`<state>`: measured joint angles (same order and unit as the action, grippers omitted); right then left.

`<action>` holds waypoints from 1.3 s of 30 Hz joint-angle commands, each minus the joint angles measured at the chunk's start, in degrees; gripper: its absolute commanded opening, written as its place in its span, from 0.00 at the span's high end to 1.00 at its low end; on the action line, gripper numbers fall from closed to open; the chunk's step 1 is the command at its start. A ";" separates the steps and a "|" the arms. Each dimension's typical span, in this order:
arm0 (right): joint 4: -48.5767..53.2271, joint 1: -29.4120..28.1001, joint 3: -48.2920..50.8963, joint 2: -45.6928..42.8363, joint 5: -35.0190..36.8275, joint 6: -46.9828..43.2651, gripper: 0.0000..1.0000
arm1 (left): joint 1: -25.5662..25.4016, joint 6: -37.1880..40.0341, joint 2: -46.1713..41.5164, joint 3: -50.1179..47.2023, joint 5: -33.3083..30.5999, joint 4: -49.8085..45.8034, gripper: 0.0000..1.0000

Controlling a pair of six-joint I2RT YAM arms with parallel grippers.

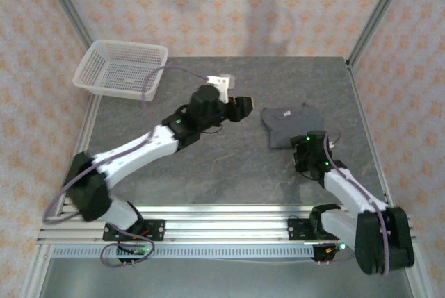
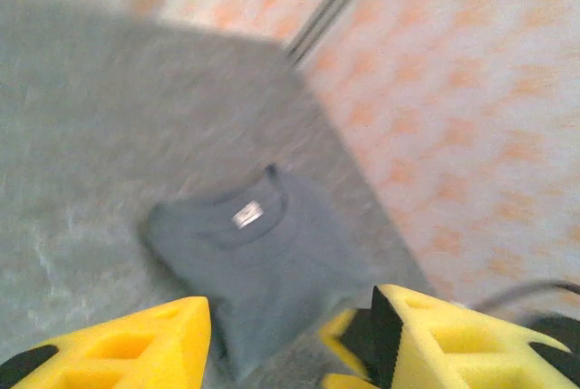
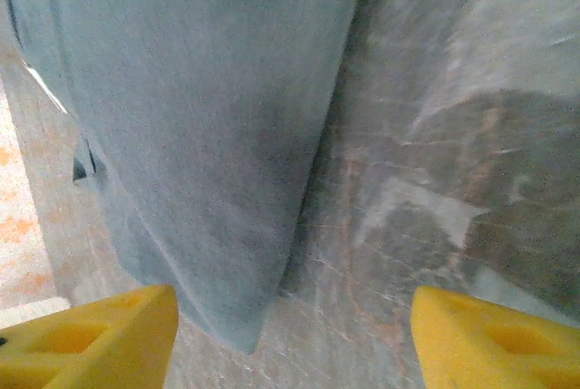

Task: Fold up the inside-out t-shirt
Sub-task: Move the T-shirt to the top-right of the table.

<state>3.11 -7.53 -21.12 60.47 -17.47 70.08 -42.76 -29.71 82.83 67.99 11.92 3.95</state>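
Mottled grey tabletop (image 1: 208, 173) bears soft, seemingly folded t-shirt (image 1: 290, 126).

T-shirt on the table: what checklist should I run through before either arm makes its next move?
1. T-shirt lies as a compact folded bundle on the table: ok.
2. Left gripper is open, with nothing between its fingers: ok.
3. Right gripper is open over the shirt's edge and is not clamping fabric: ok.
4. Fold edges are square and layers are aligned: cannot tell, because the wrist views are blurred and the top view is too small.
5. White mesh basket sits at the far left corner, apart from the shirt and both arms: ok.
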 commanded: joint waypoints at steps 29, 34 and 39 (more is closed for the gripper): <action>-28.45 15.13 -28.36 48.37 -8.19 0.17 0.61 | -4.79 14.43 -39.94 -23.01 -6.88 -22.10 0.06; -25.96 16.70 -40.30 58.13 -9.10 -0.96 0.61 | -4.79 12.89 -42.46 -24.86 -10.60 -23.49 0.06; -20.55 18.33 -52.78 64.85 -7.44 -1.58 0.62 | -4.76 12.66 -44.04 -25.19 -14.10 -25.44 0.06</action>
<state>-19.97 9.47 -68.42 120.18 -28.42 70.35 -47.64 -16.40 39.99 43.38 2.17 -19.38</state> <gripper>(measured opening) 0.383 0.937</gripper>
